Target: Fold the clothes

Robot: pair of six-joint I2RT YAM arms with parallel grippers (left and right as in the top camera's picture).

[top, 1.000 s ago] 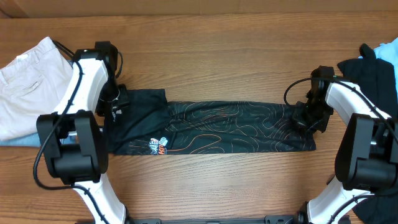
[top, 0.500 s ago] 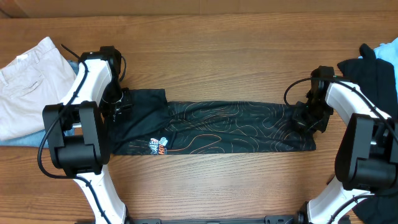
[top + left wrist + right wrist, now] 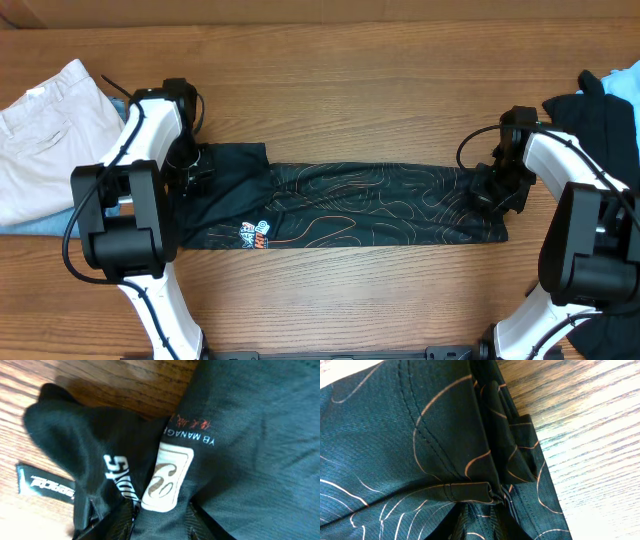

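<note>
Grasping stage: right gripper [image 3: 480, 520] pinches the thin black orange-lined jersey [image 3: 370, 205], left gripper [image 3: 160, 521] bite unclear; I'd confirm before lifting.

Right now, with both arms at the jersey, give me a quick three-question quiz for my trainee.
1. True or false: the right gripper is pinching bunched cloth of the jersey.
2. What lies at the table's left end? A) beige trousers B) a towel C) a box
3. Fill in: the jersey's contour lines are ____.
Key: 1 true; 2 A; 3 orange.
</note>
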